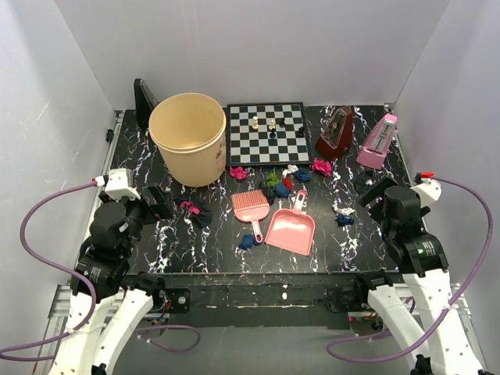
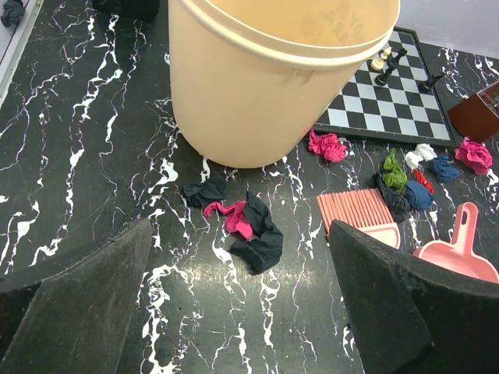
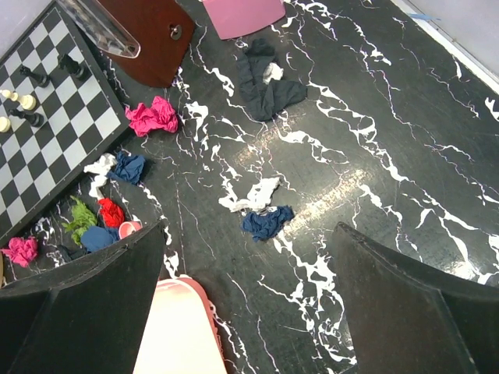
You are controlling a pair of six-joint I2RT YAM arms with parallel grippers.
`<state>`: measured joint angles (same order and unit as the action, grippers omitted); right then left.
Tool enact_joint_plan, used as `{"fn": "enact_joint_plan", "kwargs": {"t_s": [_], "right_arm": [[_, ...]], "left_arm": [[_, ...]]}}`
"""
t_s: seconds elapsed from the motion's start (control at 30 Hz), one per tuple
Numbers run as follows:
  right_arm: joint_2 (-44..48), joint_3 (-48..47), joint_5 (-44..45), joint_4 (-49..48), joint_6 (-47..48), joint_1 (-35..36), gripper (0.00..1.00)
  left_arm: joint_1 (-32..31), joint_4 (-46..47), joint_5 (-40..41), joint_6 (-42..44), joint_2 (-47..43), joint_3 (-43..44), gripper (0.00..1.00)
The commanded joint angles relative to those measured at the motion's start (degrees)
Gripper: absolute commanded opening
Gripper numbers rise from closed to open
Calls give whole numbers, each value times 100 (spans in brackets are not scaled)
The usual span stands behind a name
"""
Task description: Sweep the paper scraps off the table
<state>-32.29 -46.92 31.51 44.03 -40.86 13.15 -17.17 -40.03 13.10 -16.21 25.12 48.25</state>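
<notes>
Paper scraps lie scattered over the black veined table (image 1: 219, 250): a black and magenta wad (image 1: 195, 209), a blue one (image 1: 247, 241), a mixed cluster (image 1: 285, 182), magenta wads (image 1: 238, 173) (image 1: 321, 166), a white and blue pair (image 1: 344, 216). My left gripper (image 1: 160, 201) hovers open at the left; its wrist view has the black and magenta wad (image 2: 249, 226) just ahead of the open left gripper (image 2: 240, 249). At the right, my right gripper (image 1: 375, 195) is open and empty too. The right gripper (image 3: 249, 241) sits above the white and blue pair (image 3: 261, 210).
A pink brush (image 1: 250, 208) and pink dustpan (image 1: 291, 229) lie mid-table. A beige bucket (image 1: 187, 137) stands back left beside a chessboard (image 1: 266, 133) with chess pieces. A brown metronome (image 1: 336, 134) and a pink one (image 1: 377, 142) stand back right. White walls enclose the table.
</notes>
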Motion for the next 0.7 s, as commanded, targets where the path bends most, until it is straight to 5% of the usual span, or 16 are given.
{"fn": "enact_joint_plan", "kwargs": {"t_s": [0.0, 0.67], "right_arm": [[188, 86, 101, -281, 140, -14, 94], [-31, 271, -48, -562, 272, -14, 95]], "left_arm": [[-15, 92, 26, 83, 10, -52, 98], [-15, -110, 122, -243, 722, -61, 98]]}}
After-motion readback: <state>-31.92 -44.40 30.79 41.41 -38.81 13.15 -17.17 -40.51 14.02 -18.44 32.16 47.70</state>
